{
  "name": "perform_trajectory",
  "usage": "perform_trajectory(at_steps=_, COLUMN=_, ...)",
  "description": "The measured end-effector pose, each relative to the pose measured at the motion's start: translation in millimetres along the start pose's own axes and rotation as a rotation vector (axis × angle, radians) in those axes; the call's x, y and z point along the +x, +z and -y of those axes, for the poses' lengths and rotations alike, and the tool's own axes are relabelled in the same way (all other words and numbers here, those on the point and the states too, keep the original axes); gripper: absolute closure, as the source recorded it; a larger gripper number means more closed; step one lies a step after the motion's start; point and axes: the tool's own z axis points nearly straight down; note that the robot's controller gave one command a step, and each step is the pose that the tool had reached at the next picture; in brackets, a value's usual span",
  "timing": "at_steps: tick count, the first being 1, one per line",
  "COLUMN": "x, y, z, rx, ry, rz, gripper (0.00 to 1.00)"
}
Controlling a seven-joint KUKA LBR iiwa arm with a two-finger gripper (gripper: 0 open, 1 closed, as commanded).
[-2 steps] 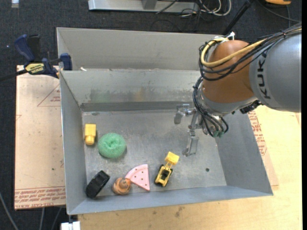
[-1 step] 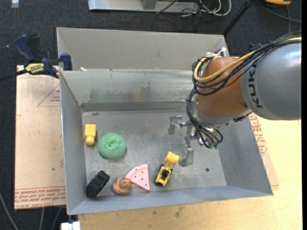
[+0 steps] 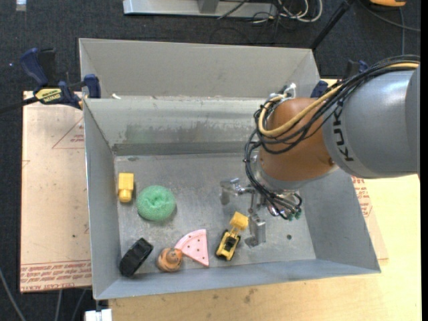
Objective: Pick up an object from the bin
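Basically, gripper (image 3: 243,210) sat spread wide open, holding nothing, over 1 yellow toy digger (image 3: 229,244), right of 1 green ball (image 3: 156,202); 1 yellow block (image 3: 125,186) left of ball, 1 pink wedge (image 3: 194,247) and 1 black piece (image 3: 136,257) below it.

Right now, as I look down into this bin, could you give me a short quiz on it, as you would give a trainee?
1. True or false: the green ball lies to the right of the hand in this view.
2. Which thing lies nearest the hand? A. black block B. yellow truck C. green ball
3. What colour is the wedge just left of the yellow truck?

Key: 1 false, it lies to the left; 2 B; 3 pink.
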Motion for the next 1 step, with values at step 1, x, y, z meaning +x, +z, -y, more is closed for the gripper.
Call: perform_trajectory(at_steps=1, x=27.6, y=26.1, z=-16.3, rx=0.000, ry=-0.160, rz=0.001, gripper=0.00)
